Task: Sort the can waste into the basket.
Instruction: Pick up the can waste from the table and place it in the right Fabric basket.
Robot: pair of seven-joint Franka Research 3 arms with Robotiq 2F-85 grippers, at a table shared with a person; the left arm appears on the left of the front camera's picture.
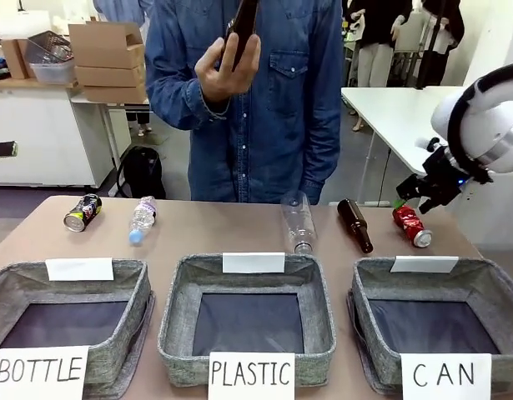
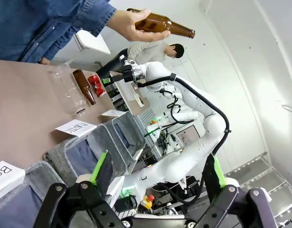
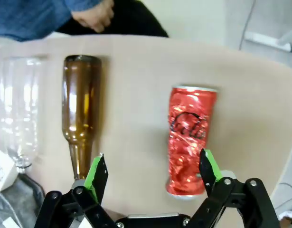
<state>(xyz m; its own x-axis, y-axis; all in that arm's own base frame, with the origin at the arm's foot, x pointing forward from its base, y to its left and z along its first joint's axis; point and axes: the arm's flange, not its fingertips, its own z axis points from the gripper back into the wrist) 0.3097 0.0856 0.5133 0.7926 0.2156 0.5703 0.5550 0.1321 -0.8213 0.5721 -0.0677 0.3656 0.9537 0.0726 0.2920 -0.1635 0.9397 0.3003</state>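
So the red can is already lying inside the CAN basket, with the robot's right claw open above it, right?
Not quite. The red can lies on the table behind the CAN basket, not inside it, as the front view shows. The right gripper is indeed open above it.

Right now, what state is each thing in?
Red can: dented, lying on table, ungripped.
Dark can: lying on table.
CAN basket: empty.
Right gripper: open, aimed at red can.
Left gripper: open, empty.
Brown bottle: lying beside red can.
Other brown bottle: held in person's hand.
Large clear bottle: lying flat.
Small clear bottle: lying flat.
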